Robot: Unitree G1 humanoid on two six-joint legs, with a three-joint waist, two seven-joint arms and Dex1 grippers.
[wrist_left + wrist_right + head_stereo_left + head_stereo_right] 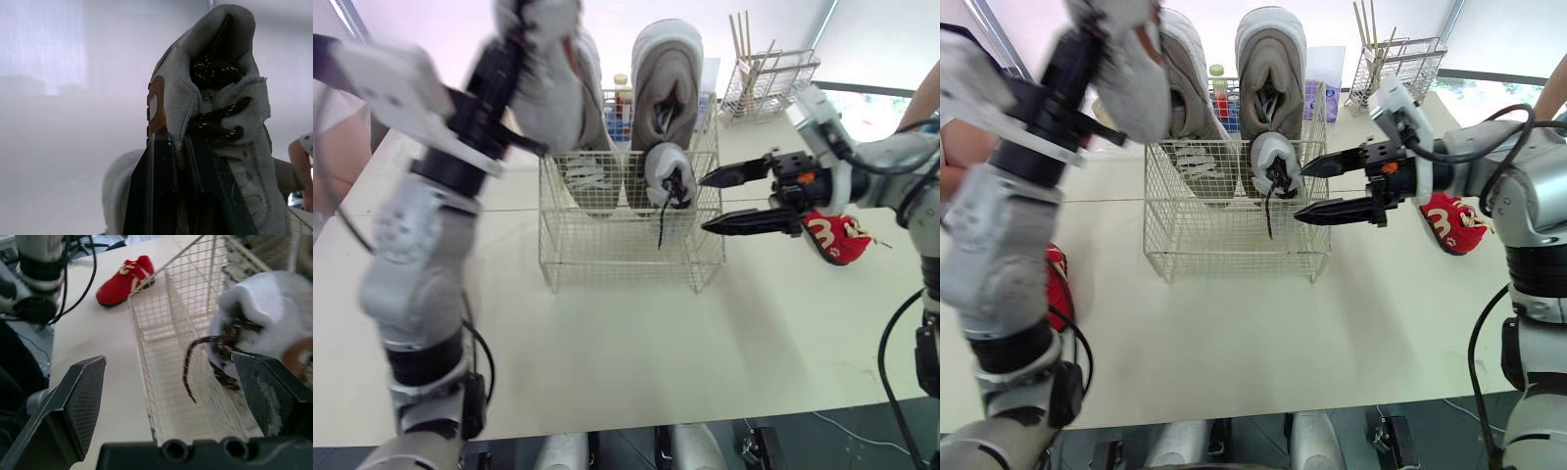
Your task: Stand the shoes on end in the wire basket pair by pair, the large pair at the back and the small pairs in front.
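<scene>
Small grey laced shoe (pixel 220 88), pinched in left gripper (pixel 176 147), hovers over white wire basket (pixel 607 257) for standing; right gripper (pixel 705 203) gapes empty.

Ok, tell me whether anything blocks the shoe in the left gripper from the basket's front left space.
Nothing visible does. The held shoe is raised high over the wire basket, whose front left space looks free; its mate stands front right, the large pair behind.

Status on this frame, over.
Left gripper shut on small grey shoe, raised near wire basket. Right gripper open beside basket. Large pair at back, one small shoe in front. Red shoe on table.
</scene>
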